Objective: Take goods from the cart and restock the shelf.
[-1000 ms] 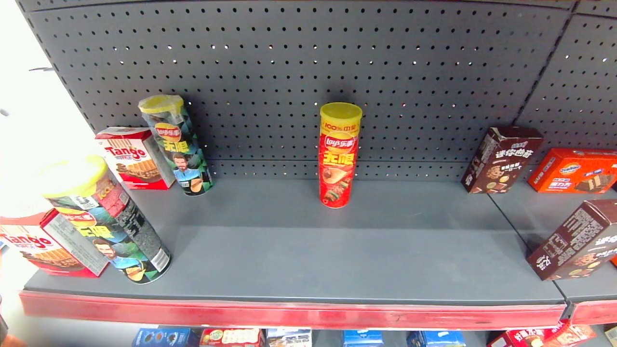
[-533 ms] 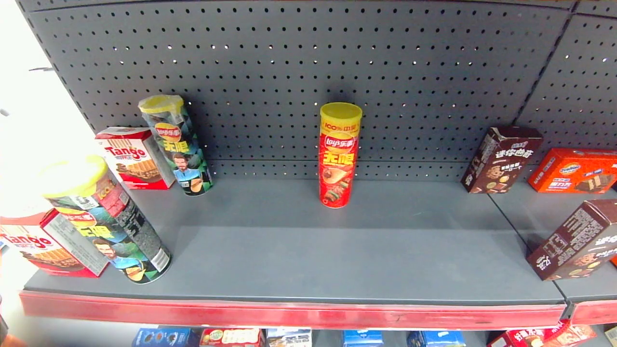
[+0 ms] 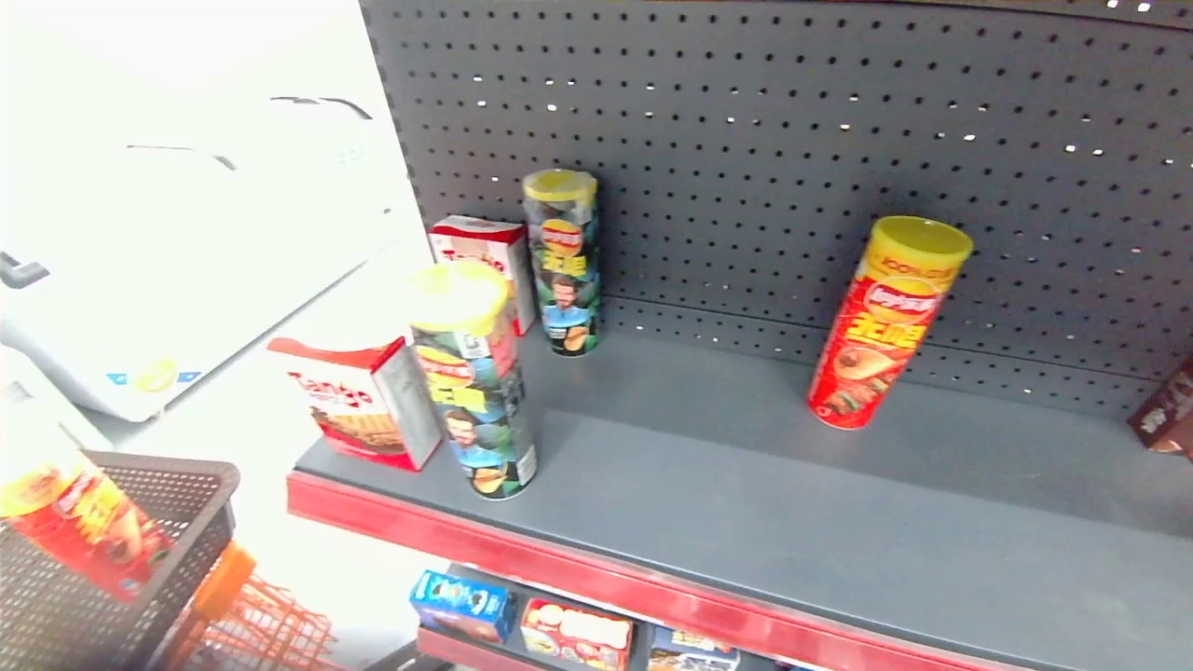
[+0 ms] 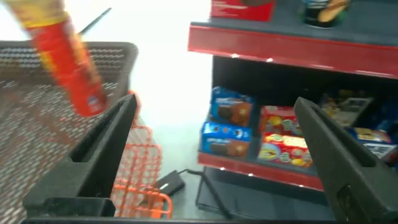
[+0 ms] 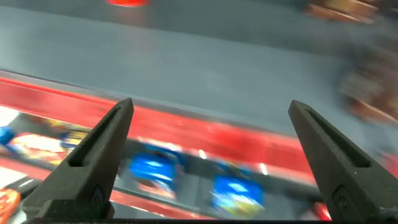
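Head view: a red can (image 3: 885, 326) is standing near the back edge of the shelf (image 3: 746, 503). A dark can (image 3: 475, 382) and a red box (image 3: 359, 405) are sitting at its front left corner. A second red can (image 3: 75, 522) is sitting in the cart (image 3: 200, 522).

Left wrist view: the left gripper (image 4: 214, 155) is hanging wide open and empty beside the cart (image 4: 37, 99), where the second red can (image 4: 68, 62) is leaning.

Right wrist view: the right gripper (image 5: 211, 155) is gaping open, holding nothing, before the shelf's red front edge (image 5: 217, 134).

Wide-spread and empty, both left tool (image 4: 214, 104) and right tool (image 5: 211, 107).
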Robot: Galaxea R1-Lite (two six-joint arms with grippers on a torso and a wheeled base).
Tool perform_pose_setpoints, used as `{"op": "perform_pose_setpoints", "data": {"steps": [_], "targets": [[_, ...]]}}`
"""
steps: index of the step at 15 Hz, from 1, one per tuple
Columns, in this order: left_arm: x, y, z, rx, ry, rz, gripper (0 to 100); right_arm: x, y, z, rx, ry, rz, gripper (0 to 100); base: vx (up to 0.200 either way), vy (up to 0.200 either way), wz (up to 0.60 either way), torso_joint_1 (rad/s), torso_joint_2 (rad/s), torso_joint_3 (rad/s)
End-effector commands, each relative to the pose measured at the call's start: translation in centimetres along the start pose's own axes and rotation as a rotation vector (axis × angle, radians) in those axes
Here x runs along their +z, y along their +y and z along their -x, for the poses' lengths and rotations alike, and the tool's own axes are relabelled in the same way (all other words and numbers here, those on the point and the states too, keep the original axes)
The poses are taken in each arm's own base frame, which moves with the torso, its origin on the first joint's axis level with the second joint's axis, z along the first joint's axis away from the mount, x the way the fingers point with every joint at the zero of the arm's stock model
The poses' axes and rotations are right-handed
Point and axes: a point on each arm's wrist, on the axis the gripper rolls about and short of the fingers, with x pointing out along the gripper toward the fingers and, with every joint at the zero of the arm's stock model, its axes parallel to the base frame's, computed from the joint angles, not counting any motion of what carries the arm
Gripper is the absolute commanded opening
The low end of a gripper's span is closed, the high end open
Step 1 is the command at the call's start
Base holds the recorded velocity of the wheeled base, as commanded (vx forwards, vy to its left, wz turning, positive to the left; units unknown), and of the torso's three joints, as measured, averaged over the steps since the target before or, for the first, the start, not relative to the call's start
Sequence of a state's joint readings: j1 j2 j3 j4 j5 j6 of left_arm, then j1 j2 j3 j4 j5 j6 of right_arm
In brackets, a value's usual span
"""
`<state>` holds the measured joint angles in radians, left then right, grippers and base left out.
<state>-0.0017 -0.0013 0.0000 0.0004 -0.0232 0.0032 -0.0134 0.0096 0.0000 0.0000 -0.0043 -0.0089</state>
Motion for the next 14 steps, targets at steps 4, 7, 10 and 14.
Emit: {"op": "perform_pose_setpoints", "data": {"steps": [4, 7, 10, 14], "targets": [[0.01, 0.00, -0.01, 0.000, 0.001, 0.002, 100, 0.00, 0.00, -0.01, -0.001, 0.001, 0.000, 100, 0.000, 0.000, 0.60, 0.005, 0.00, 0.000], [0.01, 0.00, -0.01, 0.000, 0.001, 0.000, 100, 0.00, 0.00, -0.01, -0.001, 0.001, 0.000, 100, 0.000, 0.000, 0.00, 0.000, 0.00, 0.000], [0.01, 0.00, -0.01, 0.000, 0.001, 0.000, 100, 0.00, 0.00, -0.01, -0.001, 0.001, 0.000, 100, 0.000, 0.000, 0.00, 0.000, 0.00, 0.000], [0.01, -0.01, -0.01, -0.004, 0.001, -0.003, 100, 0.00, 0.00, -0.01, -0.001, 0.001, 0.000, 100, 0.000, 0.000, 0.00, 0.000, 0.00, 0.000]]}}
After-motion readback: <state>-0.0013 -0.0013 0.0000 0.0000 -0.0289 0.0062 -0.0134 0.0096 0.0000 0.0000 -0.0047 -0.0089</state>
